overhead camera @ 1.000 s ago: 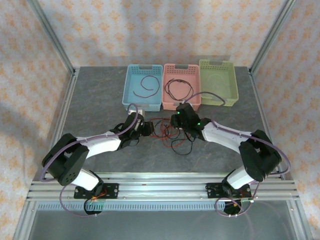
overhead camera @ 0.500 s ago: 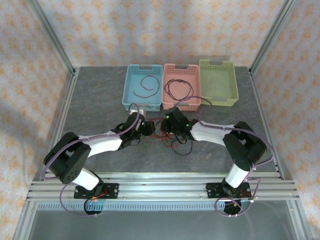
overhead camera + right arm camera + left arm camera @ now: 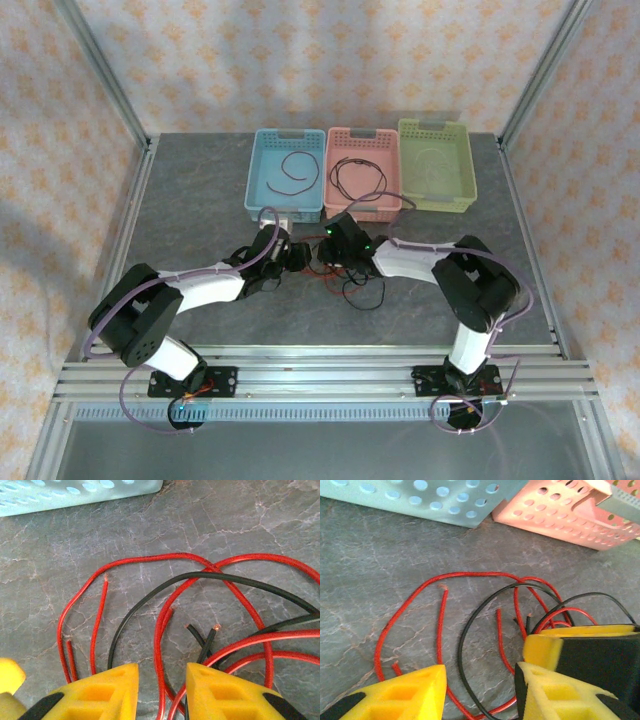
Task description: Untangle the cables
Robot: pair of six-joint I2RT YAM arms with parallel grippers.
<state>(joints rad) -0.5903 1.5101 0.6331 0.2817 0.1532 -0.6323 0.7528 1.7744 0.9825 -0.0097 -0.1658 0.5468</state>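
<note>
Three perforated plastic baskets sit in a close row at the upper middle of the top view: blue basket (image 3: 255,185), pink basket (image 3: 362,133), green basket (image 3: 467,165). All rest on the grey marbled counter (image 3: 190,200).

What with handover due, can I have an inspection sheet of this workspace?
Surface: grey marbled table, no damage seen.
Job's things: red wires and black wires tangled between the arms; one strand each in the blue basket, pink basket and green basket, the last faint.
Clutter: nothing seen.
Claws: left claw and right claw open, low over the tangle, wires running between their fingers.
Cables: purple arm cables looped along both arms.
Surroundings: metal frame, patterned walls.
</note>
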